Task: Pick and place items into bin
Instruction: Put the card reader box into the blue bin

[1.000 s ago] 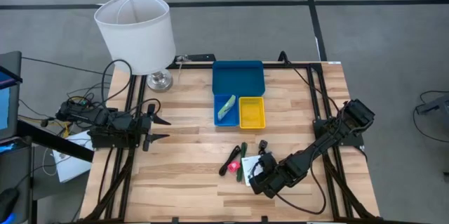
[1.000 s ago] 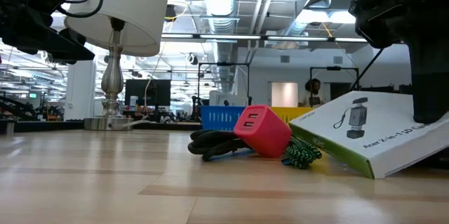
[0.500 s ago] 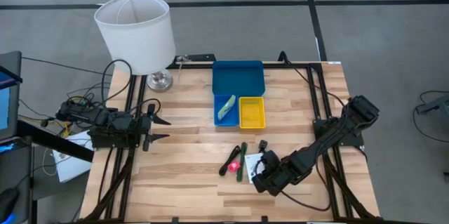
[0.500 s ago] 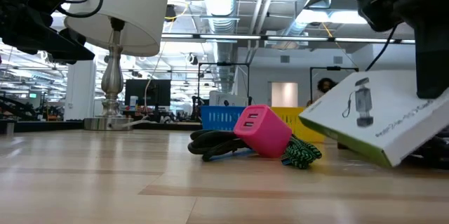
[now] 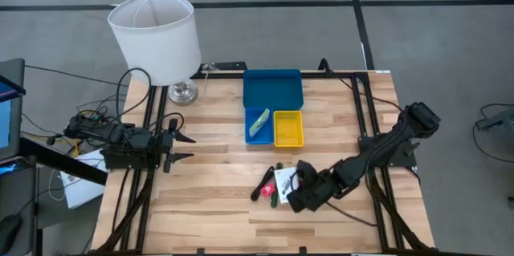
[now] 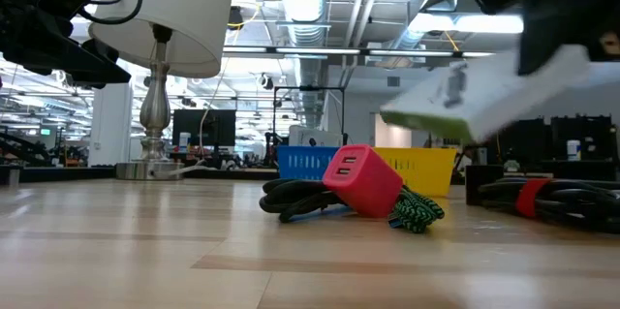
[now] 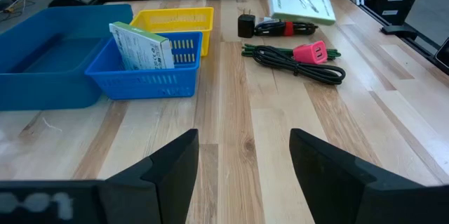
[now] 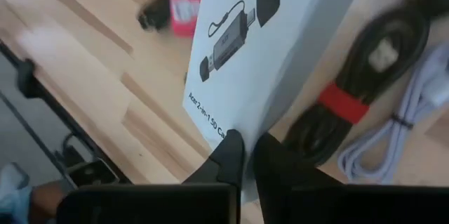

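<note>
My right gripper (image 5: 291, 191) (image 8: 243, 155) is shut on the white card box with black print (image 5: 283, 181) (image 8: 266, 48) near the table's near edge. The box shows in the air in the low view (image 6: 484, 96). Below it lie a pink charger (image 6: 360, 178) with black and green cords (image 7: 298, 64), and a black cord bundle with a red tie (image 8: 340, 101). The tray set stands mid-table: a wide blue tray (image 5: 273, 89), a small blue one (image 5: 251, 133) holding a pale green pack (image 5: 259, 121), and a yellow one (image 5: 288, 128). My left gripper (image 5: 183, 148) waits open at the left. My right gripper pinches the white box between its two fingers (image 8: 228, 152) at one edge (image 8: 238, 127), near the printed line of text. The box reaches away from the fingers. In the low view it is lifted clear of the table and tilted.
A white lamp (image 5: 155, 35) stands at the table's far left on a metal foot (image 5: 183, 91). A white cable (image 8: 407, 133) lies beside the black bundle. A small black adapter (image 7: 247, 25) sits near the yellow tray. Bare wood stretches across the left half.
My right gripper has risen, carrying the white box. A second ago the box leaned with its lower edge on the table; now it hangs clear above the cords and has tipped toward level. The pink charger and cords have stayed put.
</note>
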